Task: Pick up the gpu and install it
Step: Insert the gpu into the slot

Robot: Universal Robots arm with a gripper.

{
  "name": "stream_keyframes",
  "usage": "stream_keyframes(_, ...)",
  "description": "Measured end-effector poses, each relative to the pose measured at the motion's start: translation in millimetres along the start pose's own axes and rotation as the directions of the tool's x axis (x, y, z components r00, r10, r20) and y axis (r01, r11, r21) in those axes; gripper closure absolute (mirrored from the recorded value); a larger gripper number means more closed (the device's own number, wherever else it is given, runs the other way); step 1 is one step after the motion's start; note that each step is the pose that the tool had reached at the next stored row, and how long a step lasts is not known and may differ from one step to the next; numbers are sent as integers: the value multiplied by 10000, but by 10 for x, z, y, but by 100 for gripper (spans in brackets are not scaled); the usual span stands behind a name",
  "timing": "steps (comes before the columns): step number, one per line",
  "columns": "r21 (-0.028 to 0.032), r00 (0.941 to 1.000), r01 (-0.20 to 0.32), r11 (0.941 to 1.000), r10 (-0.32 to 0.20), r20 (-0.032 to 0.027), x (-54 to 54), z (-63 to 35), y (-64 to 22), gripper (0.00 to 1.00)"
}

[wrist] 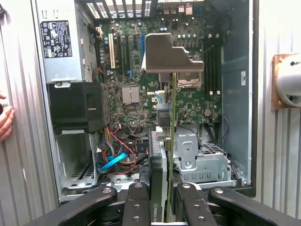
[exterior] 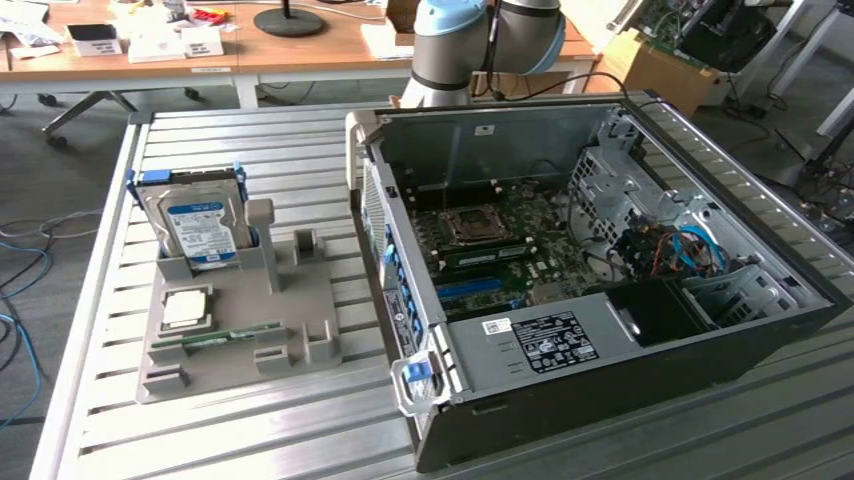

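Claw closed down narrow on the gpu, gripping the thin card edge-on between the fingers. Held over the open computer case, with the metal bracket at the far end above the motherboard. By the case's outer wall, a person's hand. On the bench, to the exterior view's left of the case, a grey tray with an upright hard drive.

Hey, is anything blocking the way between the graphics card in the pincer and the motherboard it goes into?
Nothing visible does. The pincer holds the gpu edge-on over the open case, and the motherboard beyond it lies uncovered. A hand sits outside the case wall.
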State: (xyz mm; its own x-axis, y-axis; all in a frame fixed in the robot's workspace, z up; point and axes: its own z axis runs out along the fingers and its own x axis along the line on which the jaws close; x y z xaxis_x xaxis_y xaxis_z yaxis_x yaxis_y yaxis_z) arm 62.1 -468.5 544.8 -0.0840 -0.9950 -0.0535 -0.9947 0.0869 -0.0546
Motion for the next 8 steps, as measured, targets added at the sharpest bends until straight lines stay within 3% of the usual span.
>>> stream_keyframes(8,2,10000,-2,10000,2,1,3,32,19,73)
